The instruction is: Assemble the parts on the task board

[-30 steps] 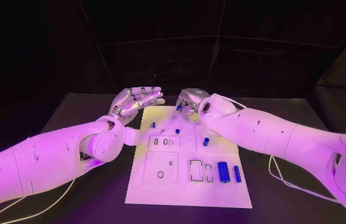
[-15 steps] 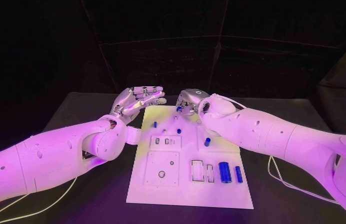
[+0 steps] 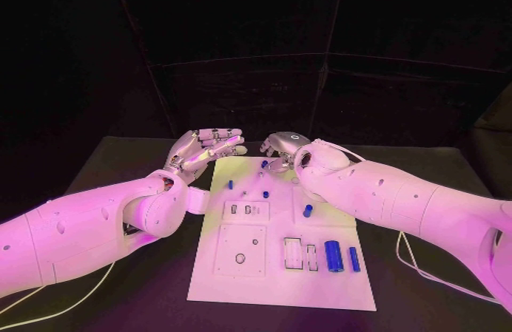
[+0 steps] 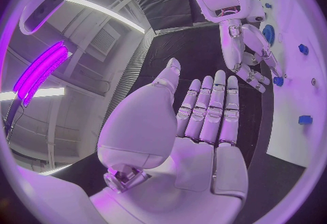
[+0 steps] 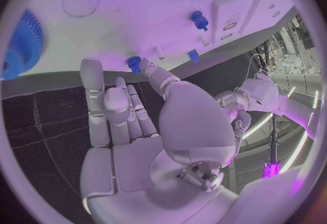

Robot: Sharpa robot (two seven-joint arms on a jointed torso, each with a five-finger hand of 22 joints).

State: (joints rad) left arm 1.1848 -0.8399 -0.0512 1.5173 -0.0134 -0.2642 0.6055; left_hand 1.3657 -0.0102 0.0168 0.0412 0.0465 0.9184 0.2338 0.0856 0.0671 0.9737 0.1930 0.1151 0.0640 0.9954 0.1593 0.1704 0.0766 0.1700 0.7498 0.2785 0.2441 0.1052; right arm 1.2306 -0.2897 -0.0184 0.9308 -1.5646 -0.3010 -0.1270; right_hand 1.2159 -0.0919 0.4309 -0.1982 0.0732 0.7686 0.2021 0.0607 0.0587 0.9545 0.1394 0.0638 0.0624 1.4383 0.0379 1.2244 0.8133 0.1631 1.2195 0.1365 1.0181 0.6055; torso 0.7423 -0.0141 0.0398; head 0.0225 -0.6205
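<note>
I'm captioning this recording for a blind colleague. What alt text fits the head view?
Two white robot arms reach over a white task board on a black table. The right hand is partly open beside a small blue part at the board's far end, and the left hand hovers open beside it. More blue parts lie on the board.

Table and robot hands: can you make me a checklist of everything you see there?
Surface: black table, bare around the board.
Job's things: white board in the middle; blue parts lie on it, some stand as pegs.
Clutter: nothing seen.
Hands: left hand palm up, empty, beside the board's far corner; right hand partly open beside a small blue part at the far end.
Cables: white cables trail from both arms.
Surroundings: dark.
</note>
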